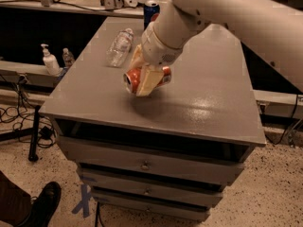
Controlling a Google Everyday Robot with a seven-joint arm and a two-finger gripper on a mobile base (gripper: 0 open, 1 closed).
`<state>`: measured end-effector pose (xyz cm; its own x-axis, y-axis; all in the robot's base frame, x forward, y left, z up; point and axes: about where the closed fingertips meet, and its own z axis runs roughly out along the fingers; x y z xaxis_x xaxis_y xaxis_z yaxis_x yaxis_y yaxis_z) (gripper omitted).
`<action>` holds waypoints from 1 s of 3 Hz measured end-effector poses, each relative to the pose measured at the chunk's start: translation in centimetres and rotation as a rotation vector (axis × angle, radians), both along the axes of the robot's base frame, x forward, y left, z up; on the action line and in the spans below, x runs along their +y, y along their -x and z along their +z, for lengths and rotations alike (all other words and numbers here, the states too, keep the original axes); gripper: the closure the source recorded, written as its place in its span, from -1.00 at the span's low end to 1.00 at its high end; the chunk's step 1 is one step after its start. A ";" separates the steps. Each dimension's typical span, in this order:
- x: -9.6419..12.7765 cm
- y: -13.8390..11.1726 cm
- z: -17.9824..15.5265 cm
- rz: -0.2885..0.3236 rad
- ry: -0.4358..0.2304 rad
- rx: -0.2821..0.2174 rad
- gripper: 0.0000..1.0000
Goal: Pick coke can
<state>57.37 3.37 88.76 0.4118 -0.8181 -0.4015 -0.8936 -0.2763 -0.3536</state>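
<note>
The coke can [132, 81] is red-orange with silver ends and lies on its side between my gripper's tan fingers [148, 78]. My gripper [143, 85] is shut on it at the middle of the grey cabinet top [203, 103]. It holds the can a little above the surface, with a shadow below. My white arm comes down from the upper right.
A dark blue Pepsi can [150, 9] stands at the far edge. A clear plastic bottle [119, 46] lies at the back left of the top. Two dispenser bottles [50, 60] stand on a ledge to the left. A shoe [45, 204] is at the bottom left floor.
</note>
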 end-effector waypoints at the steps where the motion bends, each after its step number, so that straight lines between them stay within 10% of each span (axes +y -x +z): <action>1: -0.4 -0.9 2.6 -0.050 -0.030 -0.002 1.00; 3: -0.6 -2.2 6.5 -0.128 -0.084 -0.003 1.00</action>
